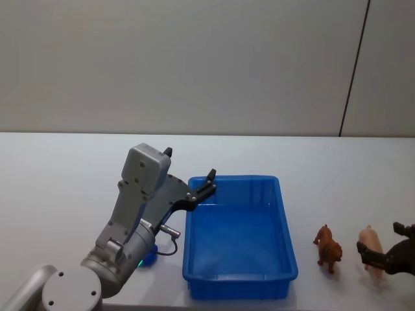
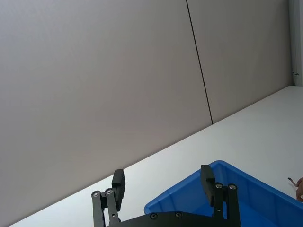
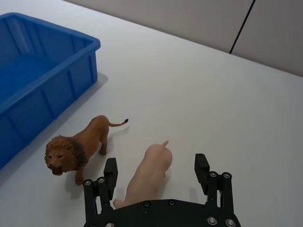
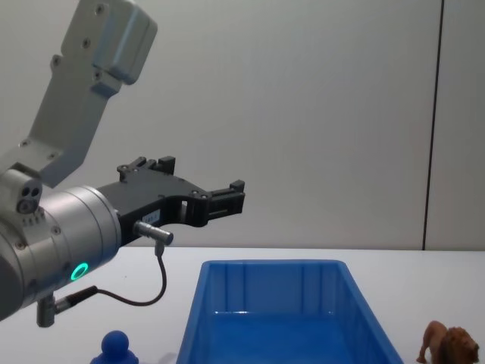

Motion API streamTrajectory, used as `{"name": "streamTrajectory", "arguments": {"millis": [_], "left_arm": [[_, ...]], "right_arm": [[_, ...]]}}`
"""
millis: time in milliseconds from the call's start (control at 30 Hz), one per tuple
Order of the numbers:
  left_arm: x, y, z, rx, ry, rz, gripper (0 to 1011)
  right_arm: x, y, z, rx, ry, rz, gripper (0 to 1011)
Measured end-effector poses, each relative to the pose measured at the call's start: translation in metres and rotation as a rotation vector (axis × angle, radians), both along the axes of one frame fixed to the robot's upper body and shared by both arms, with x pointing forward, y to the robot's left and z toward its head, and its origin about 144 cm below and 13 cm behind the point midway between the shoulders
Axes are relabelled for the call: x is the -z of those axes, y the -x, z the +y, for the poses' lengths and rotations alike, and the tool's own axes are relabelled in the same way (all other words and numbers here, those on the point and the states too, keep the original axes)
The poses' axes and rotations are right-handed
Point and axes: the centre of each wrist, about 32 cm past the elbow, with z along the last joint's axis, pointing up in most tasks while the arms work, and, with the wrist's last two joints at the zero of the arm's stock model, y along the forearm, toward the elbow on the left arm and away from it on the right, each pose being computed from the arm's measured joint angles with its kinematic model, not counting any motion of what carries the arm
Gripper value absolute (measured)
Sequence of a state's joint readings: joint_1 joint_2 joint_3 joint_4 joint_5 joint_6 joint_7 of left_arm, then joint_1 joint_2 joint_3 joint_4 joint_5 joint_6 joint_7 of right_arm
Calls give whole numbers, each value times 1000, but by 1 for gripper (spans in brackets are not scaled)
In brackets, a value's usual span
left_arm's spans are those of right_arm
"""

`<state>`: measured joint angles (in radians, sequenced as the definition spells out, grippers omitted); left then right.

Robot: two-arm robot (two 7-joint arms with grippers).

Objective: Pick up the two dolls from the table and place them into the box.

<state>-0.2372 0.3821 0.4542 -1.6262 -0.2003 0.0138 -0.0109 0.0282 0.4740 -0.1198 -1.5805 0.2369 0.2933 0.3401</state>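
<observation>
Head view: large bright-blue plastic box empty on the white counter; left gripper, fingers apart, above its left rim; small brown shaggy-maned lion figurine on the counter to its right.

Left wrist view: holding nothing.

Right wrist view: right gripper spread around a pale pink animal figurine (not the lion).

Chest view: small solid-blue ball-headed toy figure left of the box.

Probably both placements left to do.

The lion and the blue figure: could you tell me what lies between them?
The box lies between them; in the chest view, the blue figure stands to its left and the lion to its right.
</observation>
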Motion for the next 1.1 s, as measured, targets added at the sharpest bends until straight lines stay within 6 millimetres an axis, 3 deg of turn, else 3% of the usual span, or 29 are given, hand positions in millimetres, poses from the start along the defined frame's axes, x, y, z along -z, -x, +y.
{"name": "streamTrajectory", "arguments": {"millis": [500,600,1100], "left_arm": [[0,0,0,0,0,0,1001],[0,0,0,0,0,0,1001],[0,0,0,0,0,0,1002]], "right_arm": [[0,-1,-2,-10,0,108,1001],[0,-2,-2,-10,0,122,961],[1,-11,-1,-9,-13,173,548]]}}
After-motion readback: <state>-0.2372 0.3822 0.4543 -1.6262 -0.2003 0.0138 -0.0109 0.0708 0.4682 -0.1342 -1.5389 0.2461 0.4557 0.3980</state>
